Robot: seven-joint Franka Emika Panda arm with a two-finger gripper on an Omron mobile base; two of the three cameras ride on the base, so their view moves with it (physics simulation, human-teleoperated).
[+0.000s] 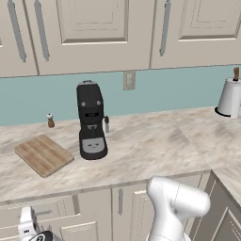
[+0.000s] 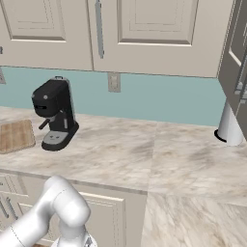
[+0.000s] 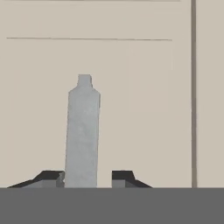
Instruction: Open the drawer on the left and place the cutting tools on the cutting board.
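The drawer [image 1: 56, 207] sits shut under the counter at the lower left, and its cream front [image 3: 144, 109] is close up in the hand view. Its grey bar handle [image 3: 82, 131] runs between my fingertips. My gripper [image 3: 87, 175] is open and straddles the bar, one finger close against it and a small gap at the other. The hand [image 1: 27, 225] is low against the drawer front. The wooden cutting board [image 1: 44, 154] [image 2: 14, 135] lies bare on the counter, left of the coffee machine. The cutting tools are hidden.
A black coffee machine [image 1: 91, 120] [image 2: 54, 113] stands beside the board. A small pepper shaker [image 1: 50, 120] is at the backsplash. A white paper towel roll [image 1: 230, 96] stands at the far right. Cabinet doors with vertical handles [image 1: 120, 200] adjoin the drawer.
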